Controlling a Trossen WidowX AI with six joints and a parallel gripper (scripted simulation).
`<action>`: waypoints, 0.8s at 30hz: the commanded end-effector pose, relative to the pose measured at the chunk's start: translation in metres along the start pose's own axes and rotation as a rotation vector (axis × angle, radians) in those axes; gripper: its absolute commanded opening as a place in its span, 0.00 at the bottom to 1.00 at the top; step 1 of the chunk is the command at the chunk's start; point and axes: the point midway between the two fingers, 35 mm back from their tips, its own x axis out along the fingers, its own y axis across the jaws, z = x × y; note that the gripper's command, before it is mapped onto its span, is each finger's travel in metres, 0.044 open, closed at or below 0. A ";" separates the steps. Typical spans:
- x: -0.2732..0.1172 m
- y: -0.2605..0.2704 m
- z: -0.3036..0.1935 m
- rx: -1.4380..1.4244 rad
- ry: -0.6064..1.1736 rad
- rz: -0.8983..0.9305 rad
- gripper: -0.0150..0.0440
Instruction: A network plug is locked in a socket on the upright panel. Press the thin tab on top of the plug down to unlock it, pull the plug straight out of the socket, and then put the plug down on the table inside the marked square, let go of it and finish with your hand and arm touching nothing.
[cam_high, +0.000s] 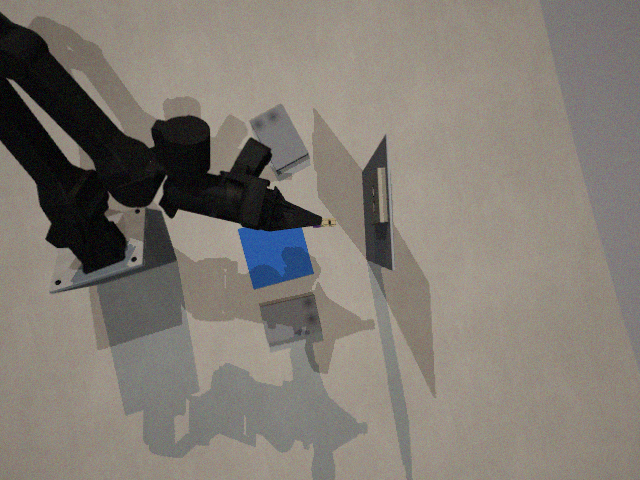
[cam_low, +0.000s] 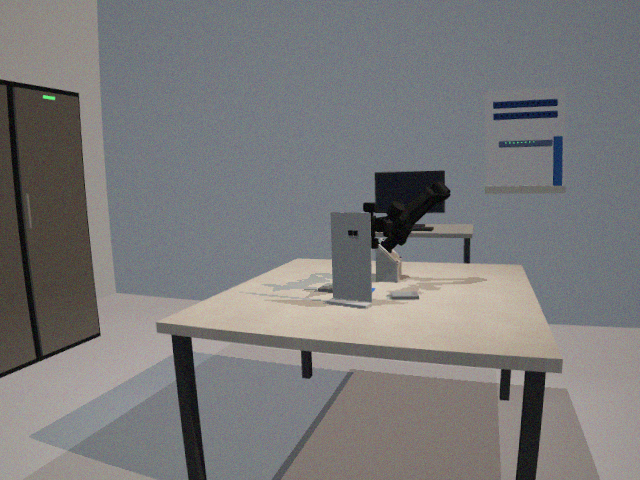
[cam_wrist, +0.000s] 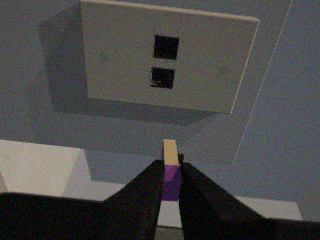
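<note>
Small tan-and-purple network plug (cam_high: 328, 222) clamped in the black parallel-jaw gripper (cam_high: 316, 222), clear of the upright grey panel (cam_high: 381, 206).

Top view: the plug sits in the air between the panel and the blue marked square (cam_high: 275, 256), just past the square's far corner. Exterior view: the black arm (cam_low: 408, 214) reaches toward the panel's back; the plug is probably hidden behind the panel (cam_low: 351, 255). Wrist view: the fingers pinch the plug's purple body (cam_wrist: 172, 180), its tan tip pointing at the cream faceplate (cam_wrist: 120, 60) with two dark sockets (cam_wrist: 165, 47).
</note>
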 end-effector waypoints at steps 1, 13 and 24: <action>-0.003 -0.011 0.004 -0.003 -0.011 -0.011 0.25; -0.014 -0.033 0.008 -0.005 -0.014 -0.013 0.25; -0.022 -0.044 0.010 -0.011 -0.015 -0.004 0.25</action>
